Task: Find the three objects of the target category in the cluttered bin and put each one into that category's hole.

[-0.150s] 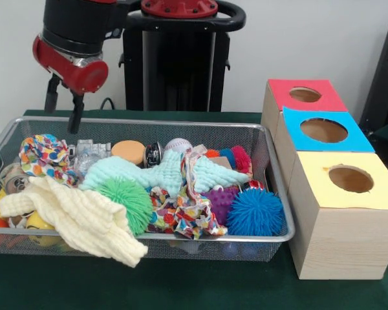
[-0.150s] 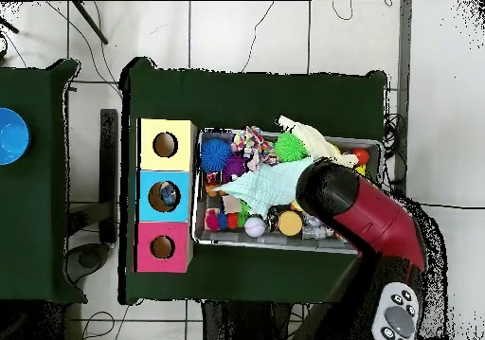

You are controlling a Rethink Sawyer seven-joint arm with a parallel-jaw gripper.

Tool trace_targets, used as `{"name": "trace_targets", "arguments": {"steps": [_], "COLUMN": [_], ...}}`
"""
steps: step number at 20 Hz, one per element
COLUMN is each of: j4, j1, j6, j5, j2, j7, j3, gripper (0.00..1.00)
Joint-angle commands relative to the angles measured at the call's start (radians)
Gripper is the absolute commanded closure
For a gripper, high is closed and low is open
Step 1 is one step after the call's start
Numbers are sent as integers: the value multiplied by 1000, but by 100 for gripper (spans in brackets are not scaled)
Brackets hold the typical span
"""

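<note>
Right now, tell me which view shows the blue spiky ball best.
The front view: the blue spiky ball sits unobstructed at the wire bin's near corner beside the yellow box. The overhead view shows it only as a small blue blob at the bin's end nearest the boxes.

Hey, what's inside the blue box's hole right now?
From overhead, the blue box holds a small bluish object, too unclear to identify. From the front, its hole shows only the brown inside.

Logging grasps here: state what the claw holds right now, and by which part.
Nothing. The claw hangs open and empty above the far corner of the bin, with no item between its fingers.
</note>
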Motion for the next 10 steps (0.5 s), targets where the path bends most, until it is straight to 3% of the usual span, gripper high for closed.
{"name": "trace_targets", "arguments": {"steps": [1, 10], "j4": [106, 114], "j1": [-28, -30], "j6": [-71, -85], "j5": [-80, -115], "j2": [18, 15], "j7": [23, 61], "j3": [186, 205], "gripper": [0, 0]}}
